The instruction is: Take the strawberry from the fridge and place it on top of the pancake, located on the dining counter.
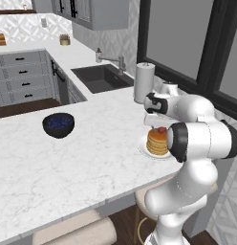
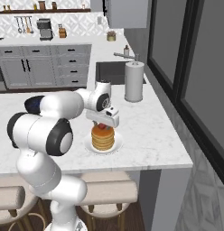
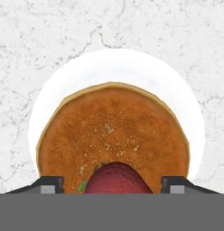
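On the dining counter (image 1: 68, 162), left to right, we list: a dark bowl of blueberries (image 1: 58, 125); the pancake (image 1: 157, 141) stack on its white plate (image 1: 144, 149); a paper towel roll (image 1: 144, 82) behind it. The strawberry (image 3: 116, 179) sits on the pancake. Our gripper (image 3: 116, 184) hangs just above, fingers (image 3: 49, 184) spread wide either side of the berry, not clasping it.
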